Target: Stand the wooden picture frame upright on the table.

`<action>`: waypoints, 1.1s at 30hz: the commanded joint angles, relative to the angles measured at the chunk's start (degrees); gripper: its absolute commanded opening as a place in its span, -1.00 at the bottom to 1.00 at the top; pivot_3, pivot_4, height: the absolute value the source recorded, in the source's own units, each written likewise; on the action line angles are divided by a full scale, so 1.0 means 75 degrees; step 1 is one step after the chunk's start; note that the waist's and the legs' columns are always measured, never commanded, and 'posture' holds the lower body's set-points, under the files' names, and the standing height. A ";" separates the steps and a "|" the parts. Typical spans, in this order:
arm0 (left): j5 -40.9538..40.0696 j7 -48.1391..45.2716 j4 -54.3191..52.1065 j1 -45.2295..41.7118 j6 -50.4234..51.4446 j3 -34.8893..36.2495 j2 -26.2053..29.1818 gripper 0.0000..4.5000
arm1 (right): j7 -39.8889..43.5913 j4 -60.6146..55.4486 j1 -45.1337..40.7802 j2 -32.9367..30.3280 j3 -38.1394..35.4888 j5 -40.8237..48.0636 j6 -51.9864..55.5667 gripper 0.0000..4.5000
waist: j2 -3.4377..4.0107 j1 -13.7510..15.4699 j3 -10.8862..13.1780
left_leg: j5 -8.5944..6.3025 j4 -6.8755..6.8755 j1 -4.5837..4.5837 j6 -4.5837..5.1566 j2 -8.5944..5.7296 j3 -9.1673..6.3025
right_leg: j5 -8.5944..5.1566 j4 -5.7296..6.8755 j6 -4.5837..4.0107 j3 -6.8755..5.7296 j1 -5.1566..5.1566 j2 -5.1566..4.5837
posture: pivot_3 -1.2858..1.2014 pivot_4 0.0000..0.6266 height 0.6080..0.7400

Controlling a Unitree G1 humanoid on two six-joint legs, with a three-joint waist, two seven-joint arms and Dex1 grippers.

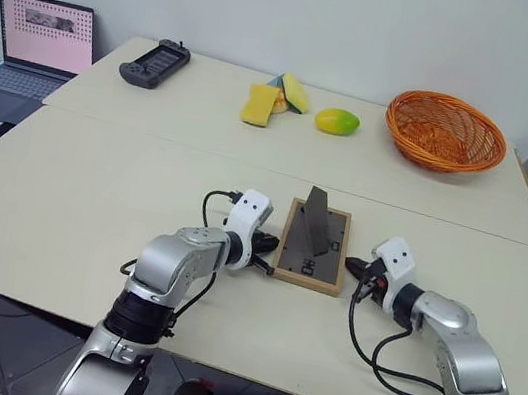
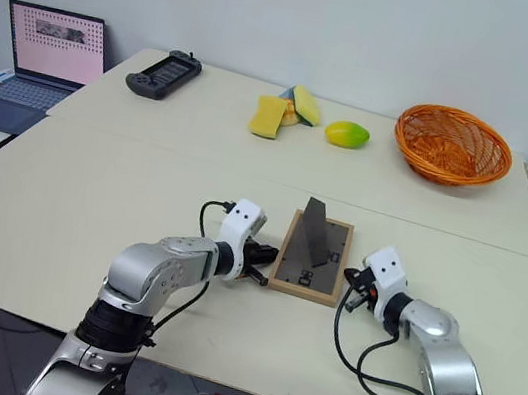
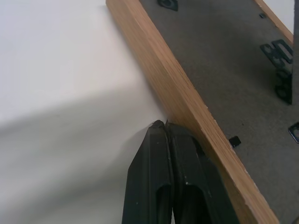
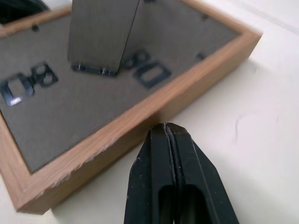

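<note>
Left gripper (image 1: 269, 248): fingers pressed together, holding nothing, tips against the left side rail of the wooden picture frame (image 1: 314, 248) at the level of the table (image 1: 72, 196).

Centre: the frame lies face down on the near slab of the table, just near of the seam, between the two grippers. It is a small rectangle of light wood with a plain, square-edged rail. The back panel is dark grey board carrying small black metal clips and hangers, and the triangular fold-out stand (image 1: 317, 219) is swung up from it, pointing roughly upward. The picture side is hidden against the tabletop.

Right gripper (image 1: 354, 266): fingers likewise closed and empty, tips just beside the right rail of the frame.

Handling, as a judgement: the frame looks light and rigid, so it should tip up as one piece without flexing. On the smooth tabletop it will probably slide if pushed from one side alone, so opposed contact on both rails is the safer way to lift an edge. The wood rails are the place to take hold. The hinged stand is thin and likely weak, and any glazing on the hidden face would be fragile, so neither should bear load.
</note>
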 commanded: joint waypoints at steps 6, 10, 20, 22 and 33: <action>-0.0160 -0.0782 -0.0191 -0.0008 -0.0239 0.0228 0.0849 -0.97 | 0.0028 0.0069 -0.0131 -0.0183 -0.0156 -0.0053 -0.0349 -0.99 | 0.0003 -0.0043 0.0001 | 0.0000 -0.0002 0.0001 0.0000 0.0004 -0.0001 | 0.0000 0.0001 0.0000 -0.0004 -0.0004 0.0002 | 0.03 -0.52 1.00; -0.0698 -0.1681 -0.0161 -0.0171 0.0037 0.0644 0.1652 -0.97 | 0.0092 0.0180 -0.0140 -0.0321 -0.0218 -0.0048 -0.0485 -0.99 | 0.0010 -0.0056 0.0006 | 0.0000 -0.0005 0.0002 0.0000 0.0010 -0.0001 | 0.0000 0.0004 0.0000 -0.0004 -0.0012 0.0008 | 0.03 -0.52 1.00; -0.3120 -0.1563 0.0944 -0.1086 0.4136 0.2803 0.1377 -0.24 | 0.0224 0.0147 0.0105 -0.0518 -0.0262 -0.0072 -0.0674 -1.00 | 0.0014 -0.0038 0.0010 | -0.0001 -0.0002 -0.0003 0.0002 0.0007 -0.0002 | -0.0005 0.0001 0.0007 -0.0010 -0.0010 0.0006 | 0.03 -0.52 1.00; -0.3527 -0.0790 0.1488 -0.1201 0.4215 0.3060 0.1150 -0.05 | 0.0208 0.0094 0.0151 -0.0516 -0.0257 -0.0074 -0.0674 -1.00 | 0.0013 -0.0039 0.0010 | -0.0001 -0.0002 -0.0002 0.0002 0.0008 -0.0004 | -0.0006 0.0001 0.0008 -0.0012 -0.0011 0.0006 | 0.03 -0.52 1.00; -0.6434 0.2558 0.3327 -0.1619 0.4215 0.2866 0.1339 0.39 | 0.0180 -0.0202 0.0458 -0.0617 -0.0257 -0.0118 -0.0669 -1.00 | 0.0016 -0.0050 0.0008 | 0.0000 -0.0002 0.0001 -0.0001 0.0010 -0.0012 | -0.0005 0.0009 0.0007 -0.0014 -0.0010 0.0004 | 0.03 -0.52 1.00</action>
